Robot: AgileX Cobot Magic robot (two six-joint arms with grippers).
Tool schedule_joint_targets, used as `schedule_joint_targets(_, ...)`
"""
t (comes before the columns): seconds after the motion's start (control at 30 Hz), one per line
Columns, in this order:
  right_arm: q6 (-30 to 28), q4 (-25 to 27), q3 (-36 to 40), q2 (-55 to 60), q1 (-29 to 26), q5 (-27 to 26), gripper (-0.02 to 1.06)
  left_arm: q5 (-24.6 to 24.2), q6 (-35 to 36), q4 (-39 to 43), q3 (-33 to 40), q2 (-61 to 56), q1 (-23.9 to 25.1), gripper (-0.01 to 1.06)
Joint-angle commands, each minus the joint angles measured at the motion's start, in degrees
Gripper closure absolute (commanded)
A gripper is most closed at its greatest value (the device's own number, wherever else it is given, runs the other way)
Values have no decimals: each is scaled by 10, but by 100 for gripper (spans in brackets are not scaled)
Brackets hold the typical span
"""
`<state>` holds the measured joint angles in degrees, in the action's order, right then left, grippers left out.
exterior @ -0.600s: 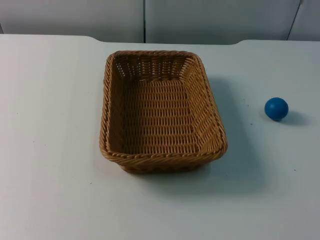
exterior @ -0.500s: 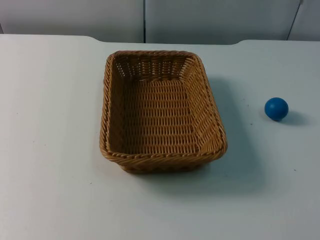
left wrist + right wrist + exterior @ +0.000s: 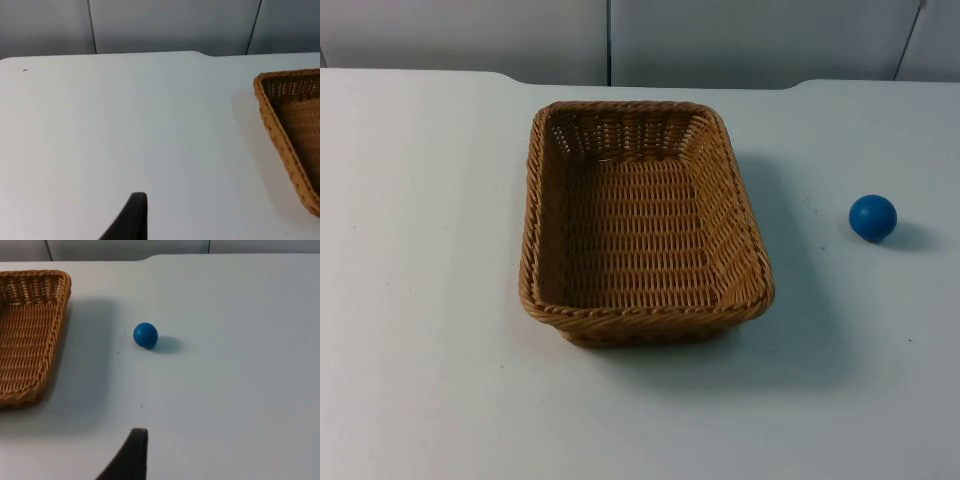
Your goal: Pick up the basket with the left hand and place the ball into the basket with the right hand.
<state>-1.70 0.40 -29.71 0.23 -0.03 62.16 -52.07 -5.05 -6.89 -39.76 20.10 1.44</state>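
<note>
A rectangular brown wicker basket stands on the white table, a little left of centre, with nothing inside it. A small blue ball rests on the table to the basket's right, well apart from it. My left gripper is held over bare table to the left of the basket, whose corner and rim lie some way off. My right gripper waits over bare table on the right side, with the ball ahead of it and the basket's wall off to the left. Neither gripper touches anything.
The grey partition wall closes off the far edge of the table. Open white surface surrounds the basket and ball on every side.
</note>
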Motion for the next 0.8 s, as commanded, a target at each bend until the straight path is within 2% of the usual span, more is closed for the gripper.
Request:
schedule_joint_targets(0.0, 8, -4, -4, -2, 2, -16, 5, 99, -18, -43, -16, 74, 1, 0)
schedule_joint_targets(0.03, 8, -4, -4, -2, 2, -16, 5, 99, -18, -43, -16, 74, 1, 0)
schedule_joint_targets(0.13, 26, -7, -5, -2, 2, -21, 5, 234, -63, -140, -16, 137, 1, 0)
schedule_joint_targets(0.17, 26, -7, -5, -2, 2, -21, 5, 259, -85, -172, -19, 155, 1, 0)
schedule_joint_targets(0.2, 26, -7, -5, -2, 2, -21, 5, 259, -85, -172, -19, 155, 1, 0)
schedule_joint_targets(0.3, 28, -9, -5, -2, 2, -21, 5, 266, -159, -220, -37, 219, 1, 0)
schedule_joint_targets(0.53, 28, -9, -5, -2, 2, -21, 5, 282, -186, -238, -55, 295, 1, 0)
schedule_joint_targets(0.77, 28, -9, -5, -2, 2, -21, 5, 298, -190, -246, -55, 317, 1, 0)
